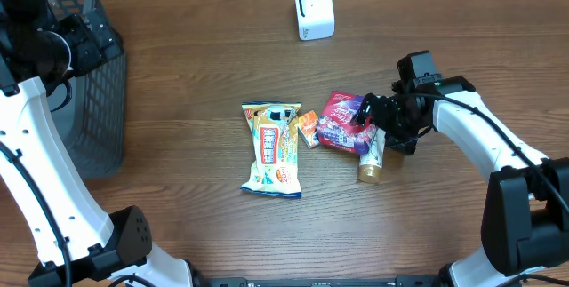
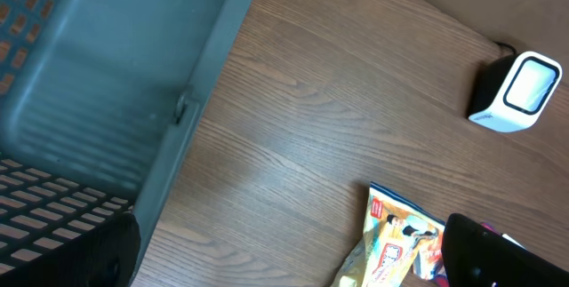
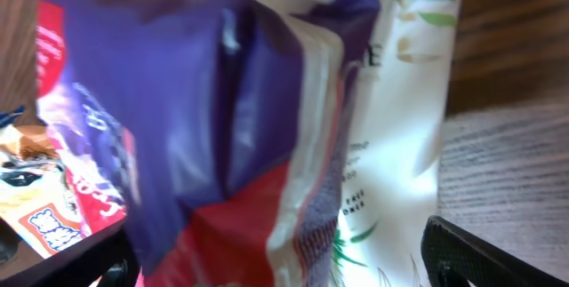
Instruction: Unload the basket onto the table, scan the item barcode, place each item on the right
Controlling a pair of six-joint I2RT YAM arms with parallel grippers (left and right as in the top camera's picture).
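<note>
A red and purple pouch (image 1: 340, 120) lies mid-table, partly over a white bottle with a gold cap (image 1: 372, 161). My right gripper (image 1: 373, 120) hovers right over both, open. In the right wrist view the pouch (image 3: 178, 127) and the white bottle (image 3: 400, 100) fill the space between the wide-apart fingers (image 3: 480, 260); I cannot tell if they touch. The white barcode scanner (image 1: 313, 9) stands at the back. My left gripper (image 1: 82, 43) is open and empty, high beside the basket (image 1: 89, 100).
A yellow snack bag (image 1: 273, 149) and a small orange packet (image 1: 307, 129) lie left of the pouch. In the left wrist view the grey mesh basket (image 2: 89, 100) fills the left side, with the scanner (image 2: 517, 91) far right and the yellow bag (image 2: 396, 238) below.
</note>
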